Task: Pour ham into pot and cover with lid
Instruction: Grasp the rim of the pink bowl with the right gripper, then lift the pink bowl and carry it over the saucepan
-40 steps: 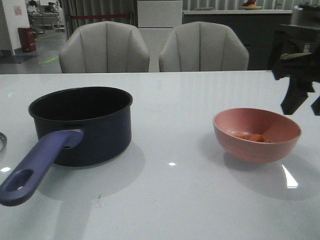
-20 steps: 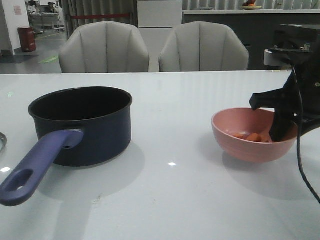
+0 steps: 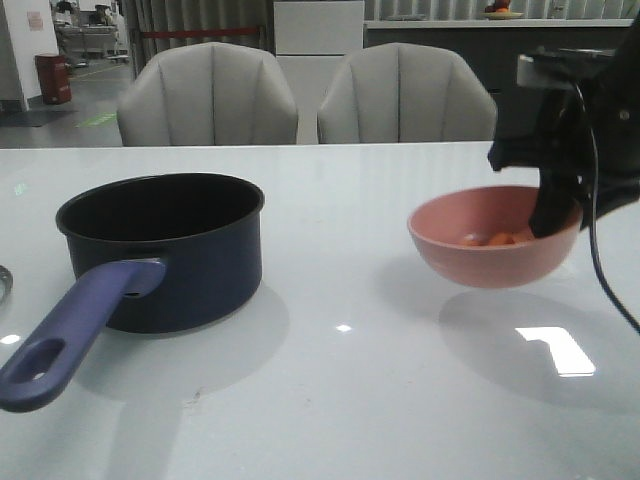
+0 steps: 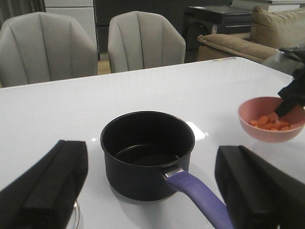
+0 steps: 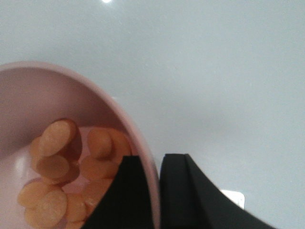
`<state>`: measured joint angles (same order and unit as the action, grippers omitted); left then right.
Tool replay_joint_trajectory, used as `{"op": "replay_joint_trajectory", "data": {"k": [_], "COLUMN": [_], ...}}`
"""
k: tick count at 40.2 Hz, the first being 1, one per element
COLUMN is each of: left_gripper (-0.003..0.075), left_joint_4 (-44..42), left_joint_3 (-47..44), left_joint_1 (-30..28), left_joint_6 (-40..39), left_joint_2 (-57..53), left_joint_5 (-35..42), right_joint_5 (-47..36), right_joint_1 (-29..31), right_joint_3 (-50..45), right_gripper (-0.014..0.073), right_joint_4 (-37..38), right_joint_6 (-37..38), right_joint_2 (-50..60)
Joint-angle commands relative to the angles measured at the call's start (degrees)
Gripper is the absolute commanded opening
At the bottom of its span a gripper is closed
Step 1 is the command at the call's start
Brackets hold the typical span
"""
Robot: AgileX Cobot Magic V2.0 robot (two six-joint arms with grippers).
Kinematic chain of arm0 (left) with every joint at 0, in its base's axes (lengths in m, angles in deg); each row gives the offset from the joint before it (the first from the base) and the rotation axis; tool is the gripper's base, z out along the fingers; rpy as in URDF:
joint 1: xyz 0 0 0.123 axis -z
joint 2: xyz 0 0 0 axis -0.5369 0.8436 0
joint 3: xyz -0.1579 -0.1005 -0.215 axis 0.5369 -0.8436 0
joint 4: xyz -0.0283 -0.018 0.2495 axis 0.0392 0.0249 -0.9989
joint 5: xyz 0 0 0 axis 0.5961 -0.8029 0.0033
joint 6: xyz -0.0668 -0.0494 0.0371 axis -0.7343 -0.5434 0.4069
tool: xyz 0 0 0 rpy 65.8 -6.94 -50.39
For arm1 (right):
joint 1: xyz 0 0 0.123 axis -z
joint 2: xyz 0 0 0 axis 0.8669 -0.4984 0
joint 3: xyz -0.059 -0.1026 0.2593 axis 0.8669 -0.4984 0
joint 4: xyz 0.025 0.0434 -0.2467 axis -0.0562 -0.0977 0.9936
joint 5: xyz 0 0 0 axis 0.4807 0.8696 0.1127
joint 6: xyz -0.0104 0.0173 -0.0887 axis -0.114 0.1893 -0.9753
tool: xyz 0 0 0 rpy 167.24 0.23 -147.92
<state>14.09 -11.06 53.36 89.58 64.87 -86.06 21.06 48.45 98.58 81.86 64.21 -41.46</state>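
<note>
The dark navy pot (image 3: 175, 255) stands empty at the table's left, its purple-blue handle (image 3: 70, 335) pointing toward me. It also shows in the left wrist view (image 4: 145, 152). The ham (image 3: 495, 239) lies in the pink bowl (image 3: 480, 255). My right gripper (image 3: 553, 215) is shut on the bowl's right rim and holds it a little above the table. In the right wrist view one finger is inside the bowl (image 5: 119, 124) beside the ham (image 5: 57, 167) and one is outside; the gripper (image 5: 157, 167) pinches the rim. My left gripper (image 4: 150, 160) is open, back from the pot. Only the lid's metal rim (image 4: 76, 215) shows.
Two grey chairs (image 3: 300, 95) stand behind the table's far edge. The white table (image 3: 340, 400) reflects a ceiling light under the raised bowl. The lid's edge (image 3: 3, 283) just shows at the far left of the front view.
My right gripper came down from the right onto the bowl's rim, shut on it, and lifted the bowl up and slightly left. The pot has not moved.
</note>
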Motion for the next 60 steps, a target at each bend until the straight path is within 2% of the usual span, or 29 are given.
{"op": "replay_joint_trajectory", "data": {"k": [1,6,15,23,32,47,52,60], "left_gripper": [0.0582,0.0582,0.0582,0.0582,0.0582,0.0582,0.0582,0.0582], "left_joint_4": [0.75,0.75,0.75,0.75,0.75,0.75,0.75,0.75], "left_joint_3": [1.66,1.66,1.66,1.66,1.66,1.66,1.66,1.66], "left_joint_1": [0.38,0.38,0.38,0.38,0.38,0.38,0.38,0.38], "left_joint_6": [-0.02,-0.02,-0.02,-0.02,-0.02,-0.02,-0.02,-0.02], "left_joint_2": [0.56,0.56,0.56,0.56,0.56,0.56,0.56,0.56], "left_joint_5": [4.27,4.27,4.27,4.27,4.27,4.27,4.27,4.27], "right_joint_5": [0.64,3.9,3.58,2.2,-14.86,-49.24,-58.25,-66.26], "right_joint_1": [-3.35,-9.51,-20.1,-24.66,-26.47,-26.58,-26.73,-28.56], "right_joint_3": [6.58,14.12,24.36,33.43,34.0,19.47,14.72,10.19], "right_gripper": [0.0134,0.0131,0.0132,0.0132,0.0132,0.0136,0.0136,0.0136], "right_joint_4": [-0.32,-0.32,-0.32,1.71,8.02,10.25,10.25,7.75], "right_joint_6": [-2.23,-4.18,-4.18,-3.8,-3.8,-6.14,-12.24,-29.4], "right_joint_2": [5.33,5.54,1.38,-5.72,-8.45,-8.45,-8.45,-8.45]}}
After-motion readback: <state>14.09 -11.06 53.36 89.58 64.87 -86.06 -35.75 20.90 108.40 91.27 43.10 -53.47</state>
